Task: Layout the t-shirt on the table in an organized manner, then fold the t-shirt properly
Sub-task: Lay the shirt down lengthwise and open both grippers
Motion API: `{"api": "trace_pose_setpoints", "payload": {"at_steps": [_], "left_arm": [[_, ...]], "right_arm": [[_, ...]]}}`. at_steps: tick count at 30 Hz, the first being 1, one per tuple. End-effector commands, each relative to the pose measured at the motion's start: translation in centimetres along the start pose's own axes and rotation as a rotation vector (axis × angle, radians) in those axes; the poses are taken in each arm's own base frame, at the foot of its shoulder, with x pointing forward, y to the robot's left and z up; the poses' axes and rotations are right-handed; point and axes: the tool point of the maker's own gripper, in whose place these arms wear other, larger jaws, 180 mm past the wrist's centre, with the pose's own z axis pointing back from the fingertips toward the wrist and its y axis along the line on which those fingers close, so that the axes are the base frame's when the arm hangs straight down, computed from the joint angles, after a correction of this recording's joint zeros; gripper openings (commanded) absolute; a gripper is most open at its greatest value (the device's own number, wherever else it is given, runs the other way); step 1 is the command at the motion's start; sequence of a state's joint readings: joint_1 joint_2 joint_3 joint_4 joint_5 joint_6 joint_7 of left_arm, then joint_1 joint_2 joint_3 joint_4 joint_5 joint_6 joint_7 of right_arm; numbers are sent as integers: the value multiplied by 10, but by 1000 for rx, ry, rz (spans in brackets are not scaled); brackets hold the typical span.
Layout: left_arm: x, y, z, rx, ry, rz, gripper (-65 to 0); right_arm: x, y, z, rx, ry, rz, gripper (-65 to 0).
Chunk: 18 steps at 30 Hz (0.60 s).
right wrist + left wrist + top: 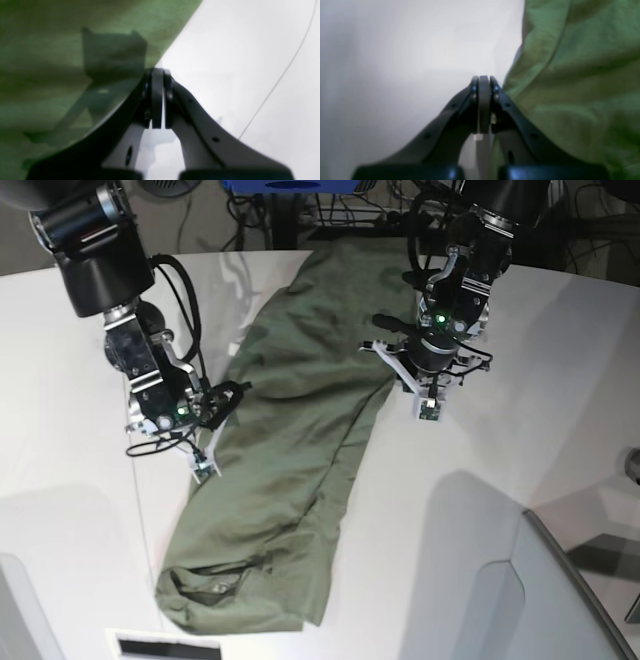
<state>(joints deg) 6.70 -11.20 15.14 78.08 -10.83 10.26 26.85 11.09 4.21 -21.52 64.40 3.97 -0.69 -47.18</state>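
The olive-green t-shirt (pixel 290 450) lies in a long, crumpled strip running diagonally across the white table (pixel 560 380), from the far middle to the near left. My left gripper (pixel 385 352) is shut at the shirt's right edge. In the left wrist view its tips (pixel 483 78) are over bare table (pixel 395 62), just beside the cloth (pixel 570 87), with nothing visible between the jaws. My right gripper (pixel 232 392) is shut at the shirt's left edge. In the right wrist view its tips (pixel 158 71) touch the cloth's border (pixel 62 75).
Cables and a blue object (pixel 290 185) sit behind the table's far edge. A pale grey panel (pixel 560 600) stands at the near right. A black-and-white label (pixel 160 647) lies at the near edge. A thin seam (pixel 282 75) crosses the table.
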Motion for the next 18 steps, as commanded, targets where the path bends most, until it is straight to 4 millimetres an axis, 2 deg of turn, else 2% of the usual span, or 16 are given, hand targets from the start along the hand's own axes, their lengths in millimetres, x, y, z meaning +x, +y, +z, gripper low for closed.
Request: {"api": "trace_pose_setpoints", "payload": {"at_steps": [1,3,5,11,14,16,18], "left_arm": [[14,-8,0,-16,-36,8,-650],[21,-7,-3,-14,-46,9,-650],[18,-3,-9,-3,-28,6,-650],[16,20,-28,48,14,4,-650],[27,33,-37,74,13,0,-650],[40,44,-39,92,-6,-7,-650],[53,47,-38,93,-30,-3,-650]], "right_arm": [[13,5,3,18,-31,-7,-644],[14,7,3,21,-34,-7,-644],[19,13,4,32,-43,-10,-644],[54,10,5,27,-87,-13,-644],[73,8,4,22,-134,-13,-644],[78,7,8,21,-141,-11,-644],[83,7,19,25,-161,-19,-644]]}}
